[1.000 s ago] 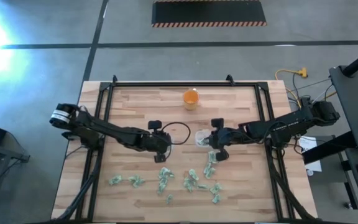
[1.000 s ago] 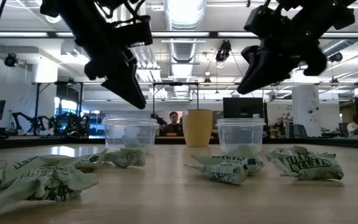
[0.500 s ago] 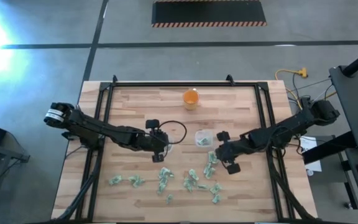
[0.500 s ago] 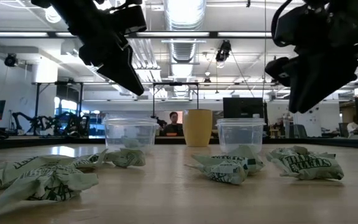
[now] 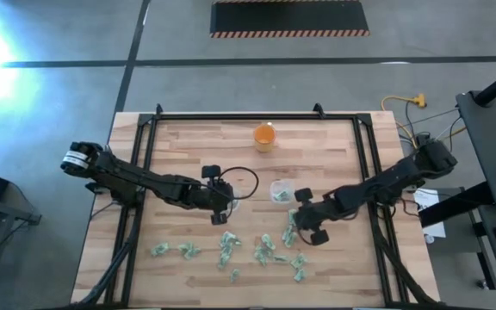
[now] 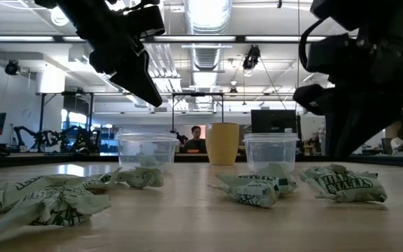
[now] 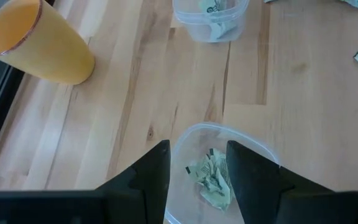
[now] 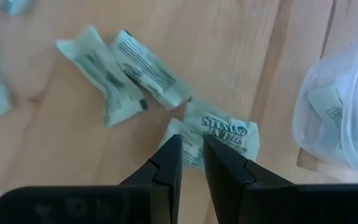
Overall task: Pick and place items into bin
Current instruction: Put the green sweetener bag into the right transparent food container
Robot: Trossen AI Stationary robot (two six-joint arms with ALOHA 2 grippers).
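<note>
Several crumpled pale green and whitish packets (image 5: 265,251) lie loose on the near half of the wooden table. Two clear tubs stand mid-table, the left tub (image 5: 233,205) and the right tub (image 5: 281,191), each with a packet inside. My left gripper (image 7: 197,163) hangs open above the left tub (image 7: 219,180), its fingers clear of the rim. My right gripper (image 8: 191,152) is low over a printed packet (image 8: 219,132) near the right tub (image 8: 347,118). Its fingers stand a narrow gap apart and hold nothing.
An orange cup (image 5: 264,136) stands upright toward the far edge, behind the tubs. A black cable loops in the air by the left tub (image 5: 250,181). Dark frame rails run along the table's left, right and far sides. Bare wood lies between the cup and the tubs.
My right gripper has left its place over the right tub, swung toward the table's near edge and come down over the packets there. My left gripper rose a little above the left tub, then kept still. The packets on the table have stayed in place.
</note>
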